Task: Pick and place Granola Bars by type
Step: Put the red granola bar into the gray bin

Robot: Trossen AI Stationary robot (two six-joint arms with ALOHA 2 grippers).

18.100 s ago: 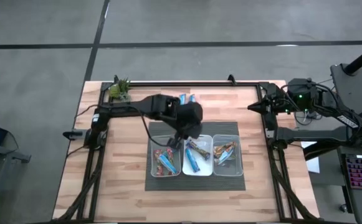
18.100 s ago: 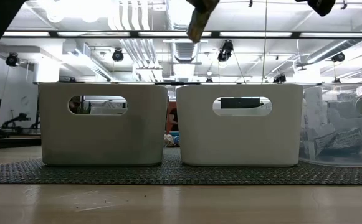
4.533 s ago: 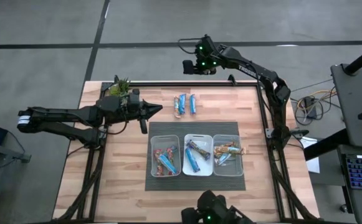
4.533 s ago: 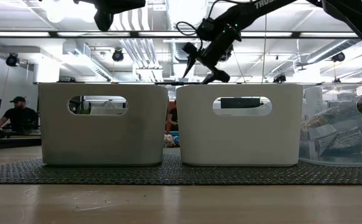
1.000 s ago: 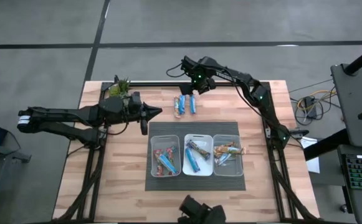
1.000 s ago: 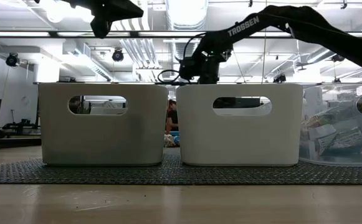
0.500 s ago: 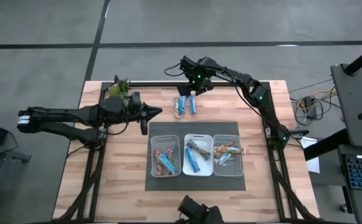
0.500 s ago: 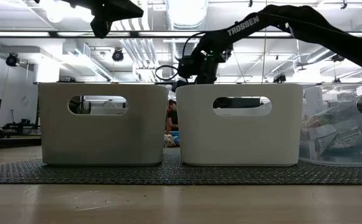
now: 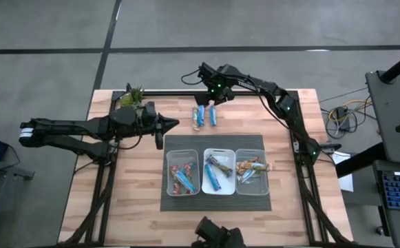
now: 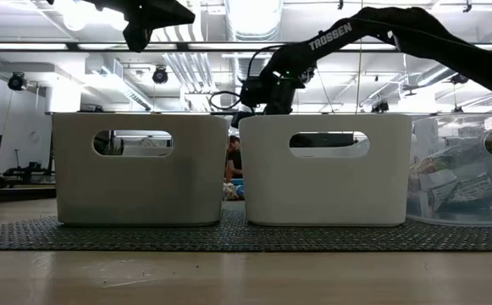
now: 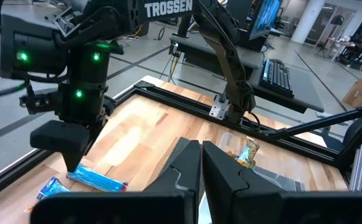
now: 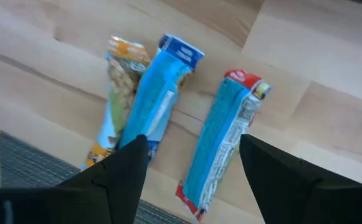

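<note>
Three loose Granola Bars lie flat on the wood near the far edge: a tan one, a blue one and a blue one with red ends. My right gripper hovers open above them, its fingers on either side of the red-ended bar without touching it; from above, my right gripper shows just beyond the bars. More bars fill three bins on a dark mat. My left gripper is shut and holds nothing, raised above the table to the left of the loose bars.
A small green plant stands at the far left corner. A black frame rail runs along the far edge behind the bars. One tan bar overhangs the right bin's rim. Bare wood lies left of the mat.
My right gripper has edged slightly toward the table's left above the loose bars, its fingers wider apart than before.
</note>
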